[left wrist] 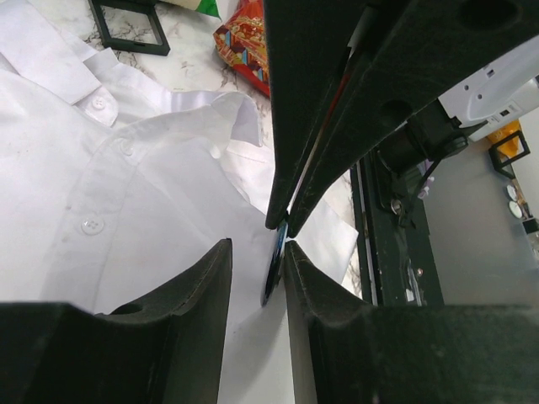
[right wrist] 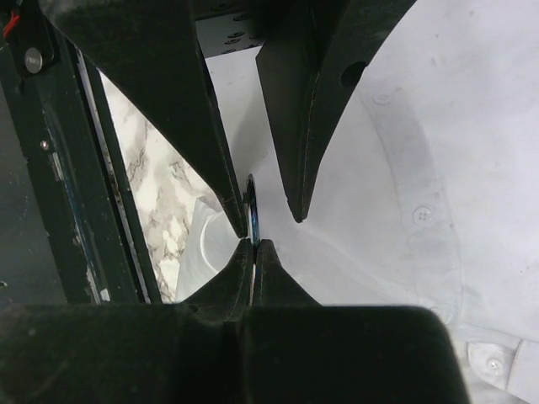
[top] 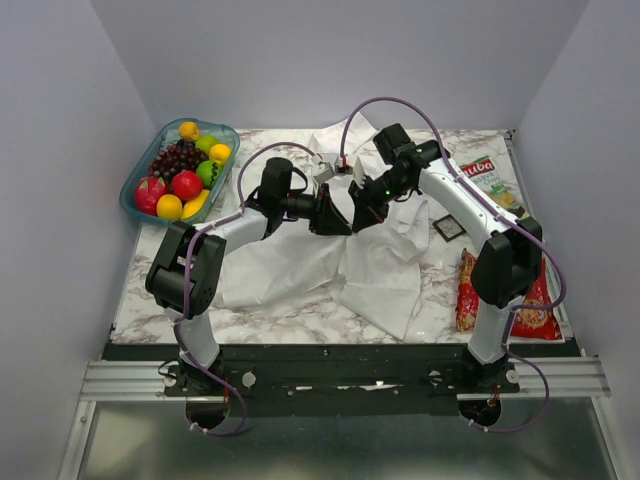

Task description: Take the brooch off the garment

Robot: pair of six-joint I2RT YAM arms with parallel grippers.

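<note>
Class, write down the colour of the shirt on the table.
White shirt, clearest in the top external view.

The counter (top: 262,322) is white marble with grey veining. A large, wrinkled white garment (top: 300,270) sprawls across its middle, reaching toward the near edge. At the far left sits a teal tray (top: 128,195) of fruit. To the right lie a small black square frame (top: 449,228), two red snack bags (top: 467,290) near the front, and a green-and-white packet (top: 485,170) farther back.

A red label on the white-and-green packet (top: 490,180) seems to read "nuba". Print on the red snack bags (top: 467,290) is too small to read.
</note>
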